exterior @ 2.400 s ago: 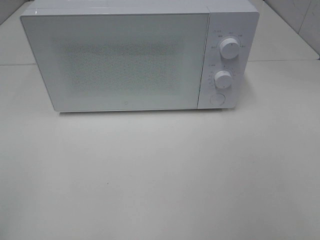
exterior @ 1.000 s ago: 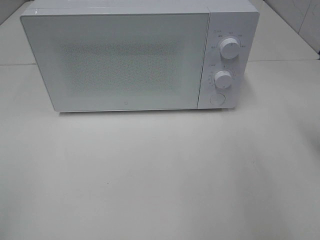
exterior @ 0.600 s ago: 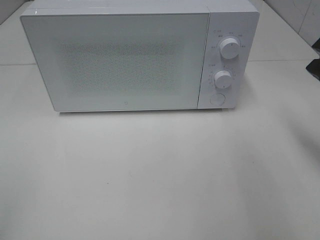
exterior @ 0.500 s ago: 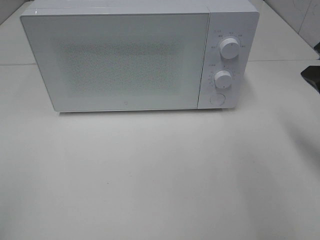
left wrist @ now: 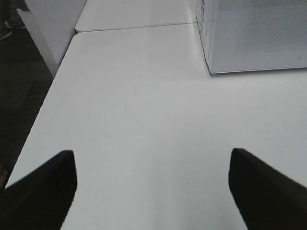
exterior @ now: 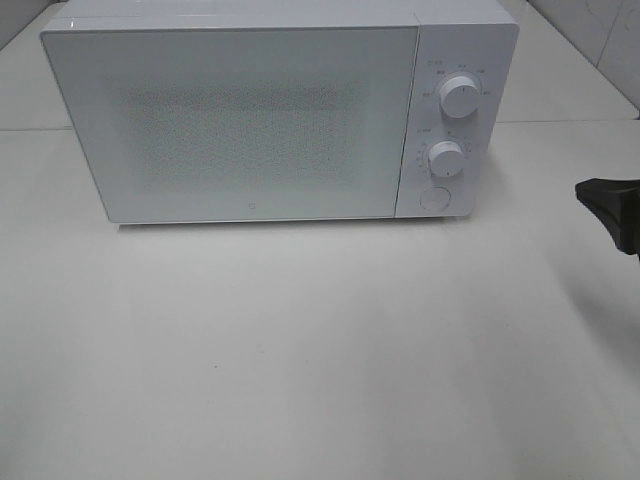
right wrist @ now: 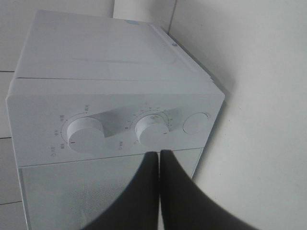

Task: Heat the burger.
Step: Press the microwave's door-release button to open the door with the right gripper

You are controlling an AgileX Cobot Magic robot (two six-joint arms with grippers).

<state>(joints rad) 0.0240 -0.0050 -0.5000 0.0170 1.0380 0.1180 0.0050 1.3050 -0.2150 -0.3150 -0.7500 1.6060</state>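
Exterior high view, read with the two wrist views. The microwave (exterior: 280,110) stands at the far side of the white table (exterior: 300,350) with its door (exterior: 235,125) shut. The control panel on its right side carries an upper knob (exterior: 459,97), a lower knob (exterior: 446,158) and a round button (exterior: 434,198).

Change: at first I had no arm in this view. The right gripper (exterior: 582,190) has since come in from the right edge and now sits right of the panel, clear of it, its tip pointing left at about button height. Its jaws have just clenched together on nothing. In the right wrist view the paired fingers aim at the panel just below the lower knob.

The left gripper (left wrist: 151,153) hangs released over the bare table to the left of the microwave, fingers wide apart and holding nothing.

The burger appears in none of my three views. The table in front of the oven carries nothing, and the door's speckled window shows me nothing of the inside, so I cannot tell whether the burger is already in there.

Reading: closed jaws make a poking tip, so I judge this to be an approach to the controls, most likely a press on the round button. Contact has not yet been made.
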